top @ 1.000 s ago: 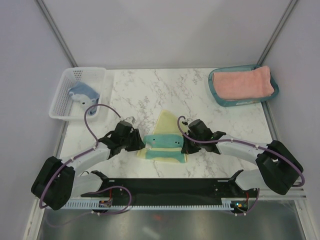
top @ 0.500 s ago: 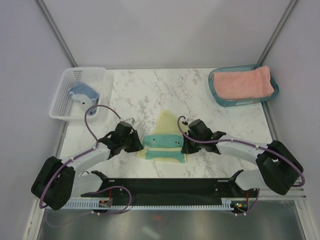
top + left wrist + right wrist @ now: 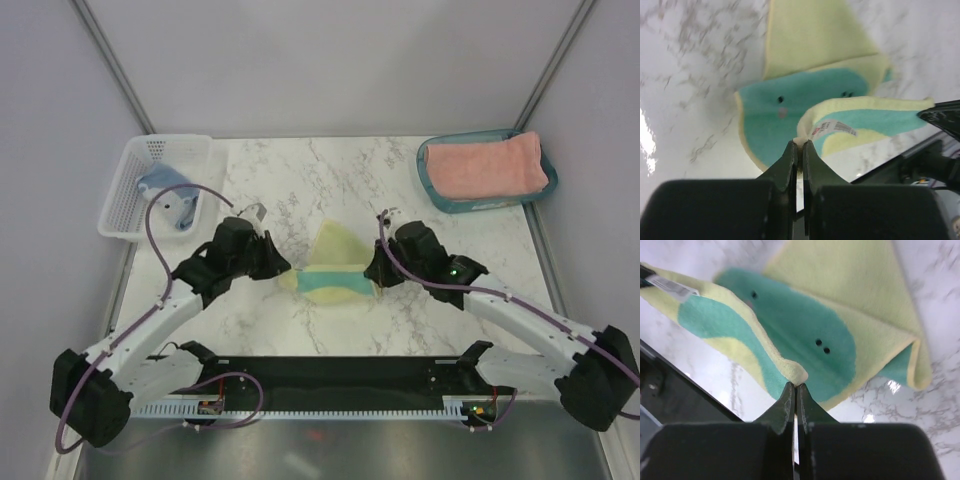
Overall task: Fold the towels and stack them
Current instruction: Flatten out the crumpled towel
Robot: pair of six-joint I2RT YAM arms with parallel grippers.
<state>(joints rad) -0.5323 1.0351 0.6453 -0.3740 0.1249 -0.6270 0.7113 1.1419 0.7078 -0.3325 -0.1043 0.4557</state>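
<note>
Bright even light, soft shadows, glare on the marble table (image 3: 646,145), wrist views blurred at edges

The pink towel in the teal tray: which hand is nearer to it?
Right. The right hand, gripping the right edge of the yellow towel, sits down-left of the pink towel; the left hand grips the opposite edge, farther off.

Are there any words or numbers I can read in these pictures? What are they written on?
No text here can be read.
Small white tag on the pale-yellow towel: red and dark print, too blurred to read.
Front wall of the teal tray: pale marks, too small to read.
Grey-blue towel in the white basket: white print, too small to tell.
</note>
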